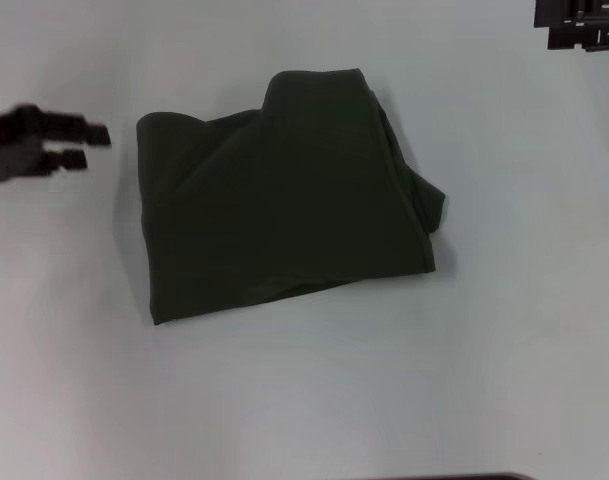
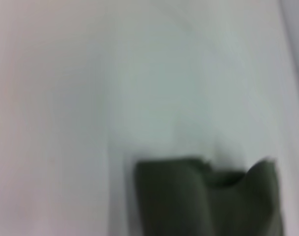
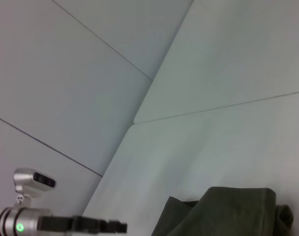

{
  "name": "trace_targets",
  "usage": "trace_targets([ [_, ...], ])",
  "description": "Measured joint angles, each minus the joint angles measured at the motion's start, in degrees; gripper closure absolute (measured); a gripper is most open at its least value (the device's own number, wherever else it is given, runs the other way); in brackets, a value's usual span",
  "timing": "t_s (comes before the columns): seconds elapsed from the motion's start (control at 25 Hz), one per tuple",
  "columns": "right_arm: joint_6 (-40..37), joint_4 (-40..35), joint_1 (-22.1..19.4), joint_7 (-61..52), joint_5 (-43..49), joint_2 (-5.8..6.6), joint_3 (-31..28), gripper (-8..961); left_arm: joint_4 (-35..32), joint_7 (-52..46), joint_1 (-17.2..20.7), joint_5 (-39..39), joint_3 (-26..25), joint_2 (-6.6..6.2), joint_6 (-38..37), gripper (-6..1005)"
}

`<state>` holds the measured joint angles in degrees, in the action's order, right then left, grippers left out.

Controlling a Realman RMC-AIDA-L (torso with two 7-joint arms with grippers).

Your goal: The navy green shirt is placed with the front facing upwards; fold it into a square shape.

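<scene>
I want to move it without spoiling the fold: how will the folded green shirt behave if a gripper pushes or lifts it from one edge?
The navy green shirt is soft cloth in loose layers, so lifted by one edge it would probably sag and unfold. Pushed, it would likely bunch, not slide whole. The left gripper is beside it, apart.

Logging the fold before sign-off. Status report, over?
Left gripper open, empty, left of the shirt, not touching. Right gripper parked at far right corner. Navy green shirt folded into a rough square on the table. Nothing in the way.
</scene>
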<state>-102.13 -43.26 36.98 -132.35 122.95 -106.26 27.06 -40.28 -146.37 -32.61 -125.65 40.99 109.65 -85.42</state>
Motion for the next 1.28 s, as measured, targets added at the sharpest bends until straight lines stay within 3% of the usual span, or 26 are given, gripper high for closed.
trace_targets([
  [0.12, 0.02, 0.11, -0.06, -0.28, 0.23, 0.02, 0.12, 53, 0.15, 1.73, -0.42, 1.1, -4.7, 0.71, -3.71, 529],
  [0.32, -0.05, 0.01, -0.04, -2.61, 0.39, 1.29, 0.21, 52, 0.01, 3.63, -2.56, 1.46, -4.07, 3.72, -7.22, 301],
  [0.48, -0.14, -0.14, -0.02, -4.01, 0.46, 1.9, 0.35, 52, 1.59, 3.75, -5.24, 0.97, 0.99, 6.09, -4.19, 300],
  [0.76, 0.09, 0.1, -0.42, -4.26, 0.46, 1.24, 0.99, 52, 7.57, 1.84, -9.29, 0.93, 8.27, 7.24, 7.11, 298],
  [0.92, 0.16, 0.33, -0.52, -4.27, 0.46, 1.02, 1.06, 52, 9.07, 1.76, -10.79, 0.93, 11.07, 8.61, 11.77, 298],
  [1.08, 0.18, 0.91, -0.25, -4.17, 0.45, 0.94, 1.56, 52, 8.48, 1.77, -11.66, 1.16, 11.72, 8.96, 11.26, 299],
  [1.28, 1.1, 1.12, 0.1, -4.11, 0.44, 0.6, 2.09, 52, 4.45, 1.93, -10.85, 2.87, 6.15, 8.28, 5.77, 299],
])
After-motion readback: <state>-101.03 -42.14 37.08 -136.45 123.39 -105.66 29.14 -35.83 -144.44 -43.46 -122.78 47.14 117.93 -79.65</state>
